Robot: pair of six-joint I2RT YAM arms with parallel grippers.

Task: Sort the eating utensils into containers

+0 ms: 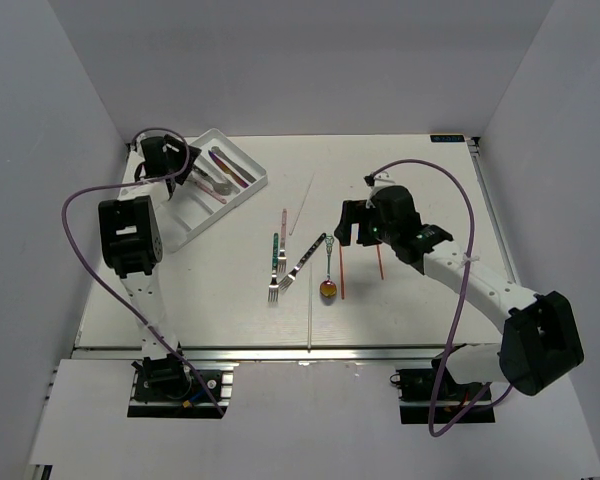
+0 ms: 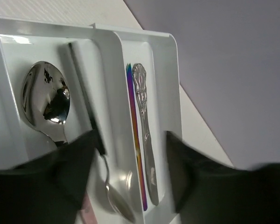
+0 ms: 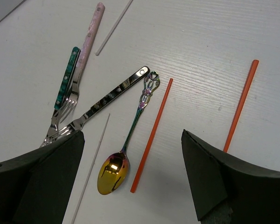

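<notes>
The white cutlery tray (image 1: pixel 186 214) lies at the far left. My left gripper (image 1: pixel 182 168) is open and empty above it. In the left wrist view (image 2: pixel 130 179) the tray (image 2: pixel 107 51) holds a large silver spoon (image 2: pixel 44 100), a small spoon (image 2: pixel 114 198), a rainbow piece (image 2: pixel 136 140) and a silver handle (image 2: pixel 147 140). My right gripper (image 1: pixel 352 234) is open above the table's middle. In the right wrist view (image 3: pixel 133 172) the rainbow gold-bowled spoon (image 3: pixel 114 172) and a red stick (image 3: pixel 151 135) lie between its fingers, untouched. A second red stick (image 3: pixel 241 105) lies to the right.
A green-handled fork (image 3: pixel 65 84), a pink-handled fork (image 3: pixel 86 46) and a silver fork (image 3: pixel 102 100) lie crossed left of the spoon. Two thin white sticks (image 3: pixel 114 28) (image 3: pixel 91 168) lie nearby. Grey walls enclose the table's left, back and right.
</notes>
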